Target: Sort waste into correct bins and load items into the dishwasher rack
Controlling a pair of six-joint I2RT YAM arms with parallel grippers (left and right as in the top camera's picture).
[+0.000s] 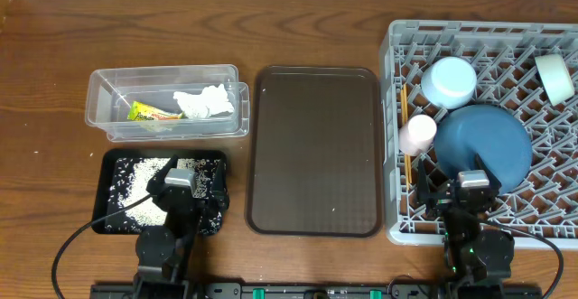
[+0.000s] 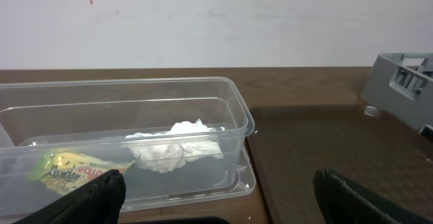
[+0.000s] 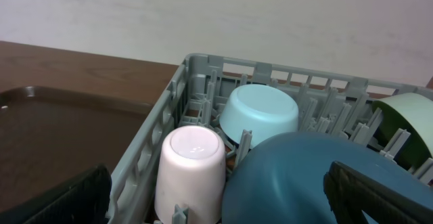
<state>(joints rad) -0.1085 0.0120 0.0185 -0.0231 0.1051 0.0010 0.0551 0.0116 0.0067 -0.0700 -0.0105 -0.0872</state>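
Left gripper wide open, empty: tissue and wrapper lie in the clear tub just ahead of my fingers; both light, soft, pinch from top. Right gripper wide open, empty: pink cup and blue plate sit in the rack just ahead of my fingertips; plate looks stiff, slick, heavy, so grip its rim.

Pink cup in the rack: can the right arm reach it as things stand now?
Probably yes. The right gripper is open just before the cup, nothing covers it; the plate beside it leaves little room.
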